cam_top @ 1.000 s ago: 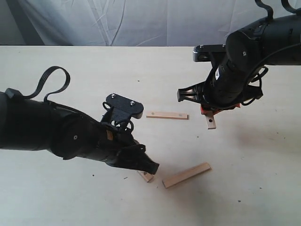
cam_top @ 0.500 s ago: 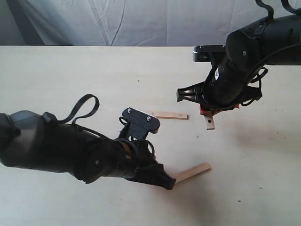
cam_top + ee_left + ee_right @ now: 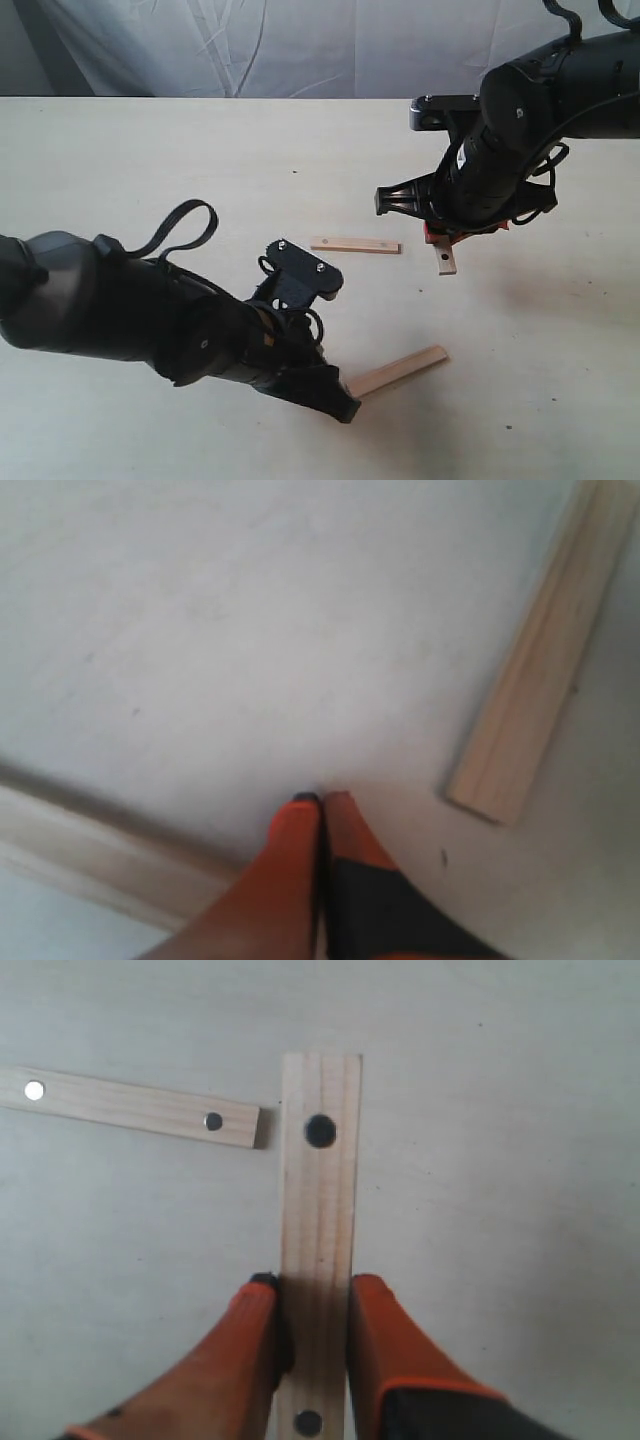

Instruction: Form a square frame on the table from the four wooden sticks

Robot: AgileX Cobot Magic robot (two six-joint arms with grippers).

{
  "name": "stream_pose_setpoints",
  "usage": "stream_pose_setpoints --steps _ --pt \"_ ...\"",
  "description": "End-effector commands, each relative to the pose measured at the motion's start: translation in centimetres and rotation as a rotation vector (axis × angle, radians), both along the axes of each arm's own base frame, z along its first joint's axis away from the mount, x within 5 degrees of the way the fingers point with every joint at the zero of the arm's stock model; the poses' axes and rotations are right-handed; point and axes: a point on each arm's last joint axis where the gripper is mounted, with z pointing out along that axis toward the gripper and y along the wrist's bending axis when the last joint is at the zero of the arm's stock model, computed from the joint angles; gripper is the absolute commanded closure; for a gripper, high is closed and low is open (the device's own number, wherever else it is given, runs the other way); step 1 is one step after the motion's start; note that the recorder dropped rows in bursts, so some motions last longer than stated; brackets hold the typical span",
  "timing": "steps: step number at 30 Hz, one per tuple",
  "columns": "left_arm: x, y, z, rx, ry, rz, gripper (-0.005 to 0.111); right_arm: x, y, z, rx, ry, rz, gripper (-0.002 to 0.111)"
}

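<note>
My table (image 3: 150, 150) is pale cream and smooth. A wrinkly white cloth (image 3: 250, 50) hangs behind it at the top of the frame. My left gripper (image 3: 338, 403) is low in the middle, with its tip just beside the end of the tilted stick (image 3: 398, 371). My right gripper (image 3: 440, 238) is at the right, and the held stick (image 3: 448, 263) pokes out below it. The flat stick (image 3: 355, 245) lies in the middle, just left of that one.

Up close, my left gripper (image 3: 321, 802) has its orange fingertips (image 3: 295, 825) pressed tight together with nothing between them. The tilted stick (image 3: 545, 670) lies at the upper right, pale wood with fine lines. The fourth stick (image 3: 70, 845) is a blur at the lower left.

My right gripper (image 3: 315, 1300) squeezes the held stick (image 3: 320, 1210) by its sides with orange fingers (image 3: 250, 1345) (it is a flat strip with a dark round hole near each end). The flat stick (image 3: 130, 1102) lies at the upper left. Its end is just beside the held stick's side, but lower down.
</note>
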Motion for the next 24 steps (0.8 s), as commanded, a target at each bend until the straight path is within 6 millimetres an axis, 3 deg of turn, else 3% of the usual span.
stream_pose_setpoints --steps 1,10,20,24 --pt "-0.3 0.8 0.9 0.026 0.029 -0.018 0.107 0.2 -0.1 0.2 0.006 -0.007 -0.003 0.108" --pt "-0.5 1.0 1.6 0.060 0.009 -0.082 0.107 -0.1 0.3 0.2 0.045 0.020 -0.016 0.108" --pt "0.2 0.6 2.1 -0.043 -0.026 0.048 0.107 -0.2 0.4 0.2 0.063 0.028 0.000 0.108" --pt "0.0 0.8 1.4 -0.002 0.011 0.034 0.107 -0.2 0.4 0.2 0.061 0.035 -0.001 0.108"
